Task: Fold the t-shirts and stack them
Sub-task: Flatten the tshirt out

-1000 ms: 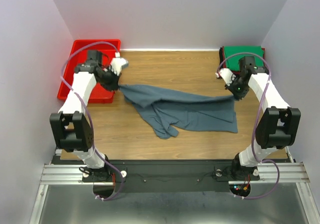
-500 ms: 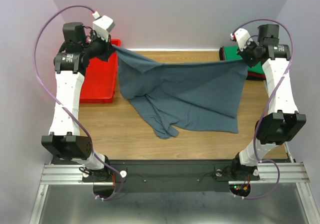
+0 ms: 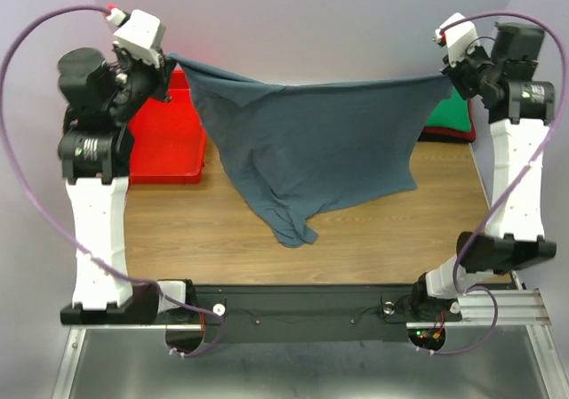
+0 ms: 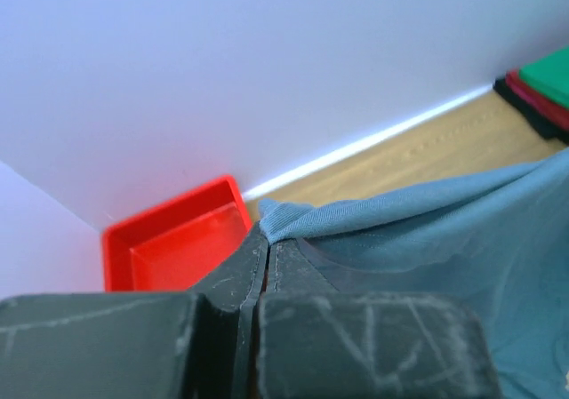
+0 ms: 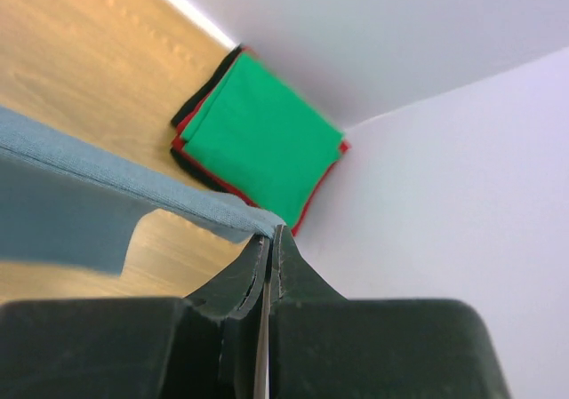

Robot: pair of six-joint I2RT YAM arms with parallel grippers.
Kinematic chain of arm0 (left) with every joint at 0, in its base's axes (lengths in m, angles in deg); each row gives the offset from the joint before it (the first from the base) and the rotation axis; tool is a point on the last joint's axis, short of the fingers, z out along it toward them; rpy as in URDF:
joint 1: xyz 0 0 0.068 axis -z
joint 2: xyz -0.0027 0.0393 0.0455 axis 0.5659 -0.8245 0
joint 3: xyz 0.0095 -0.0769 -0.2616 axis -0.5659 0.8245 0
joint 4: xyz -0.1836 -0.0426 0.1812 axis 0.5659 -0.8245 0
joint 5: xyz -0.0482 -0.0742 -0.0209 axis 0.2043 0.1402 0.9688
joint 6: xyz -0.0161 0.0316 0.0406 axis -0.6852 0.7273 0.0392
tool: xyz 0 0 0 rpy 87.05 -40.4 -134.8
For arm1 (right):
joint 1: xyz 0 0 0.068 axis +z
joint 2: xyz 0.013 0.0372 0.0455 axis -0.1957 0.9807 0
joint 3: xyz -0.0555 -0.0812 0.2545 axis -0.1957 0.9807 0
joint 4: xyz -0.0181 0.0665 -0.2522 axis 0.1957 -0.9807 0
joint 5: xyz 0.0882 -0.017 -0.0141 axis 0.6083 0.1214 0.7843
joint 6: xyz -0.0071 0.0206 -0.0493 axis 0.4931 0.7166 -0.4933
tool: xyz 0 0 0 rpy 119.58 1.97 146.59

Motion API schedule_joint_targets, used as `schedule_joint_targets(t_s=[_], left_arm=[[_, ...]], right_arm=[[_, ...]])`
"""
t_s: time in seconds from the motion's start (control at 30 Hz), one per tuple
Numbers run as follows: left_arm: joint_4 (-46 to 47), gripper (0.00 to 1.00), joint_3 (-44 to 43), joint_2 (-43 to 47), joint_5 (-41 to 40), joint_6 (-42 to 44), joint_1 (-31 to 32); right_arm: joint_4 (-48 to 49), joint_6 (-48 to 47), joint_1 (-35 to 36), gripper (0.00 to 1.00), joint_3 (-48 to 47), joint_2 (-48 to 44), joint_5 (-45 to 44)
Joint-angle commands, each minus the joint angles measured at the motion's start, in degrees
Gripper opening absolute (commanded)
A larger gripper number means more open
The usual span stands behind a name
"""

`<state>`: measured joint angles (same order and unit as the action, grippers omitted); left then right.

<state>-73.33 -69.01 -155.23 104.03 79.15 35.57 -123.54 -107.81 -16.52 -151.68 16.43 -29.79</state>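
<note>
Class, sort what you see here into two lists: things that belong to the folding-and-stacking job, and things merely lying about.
Belongs to the job:
- blue-grey t-shirt, held up by its two top corners
- folded stack at the far right, green on top, red and black edges beneath

Merely lying about:
- red tray at the far left

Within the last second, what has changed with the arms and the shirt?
Both arms rose nearly straight up. The left gripper and right gripper, each shut on a corner of the shirt, lifted it off the table until it hangs spread between them. Only its lower tip seems to rest there. Nothing was let go. The tray and the stack stayed put.
</note>
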Motion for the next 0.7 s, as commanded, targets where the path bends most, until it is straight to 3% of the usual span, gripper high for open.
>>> schedule_joint_targets(t_s=[0.0,0.43,0.67], left_arm=[[6.5,0.00,-2.7,9.2,-3.0,-2.1,-0.2],[4.2,0.00,-5.0,31.0,-6.7,-2.3,-0.2],[-1.4,0.00,-17.5,33.1,-6.7,-2.6,-0.2]], right_arm=[[4.1,1.7,-0.5,0.01,-1.1,-10.0,-0.3],[12.8,3.3,-0.6,0.00,1.1,-36.3,-3.7],[14.2,-0.1,-0.6,0.01,-4.8,-42.9,-7.2]])
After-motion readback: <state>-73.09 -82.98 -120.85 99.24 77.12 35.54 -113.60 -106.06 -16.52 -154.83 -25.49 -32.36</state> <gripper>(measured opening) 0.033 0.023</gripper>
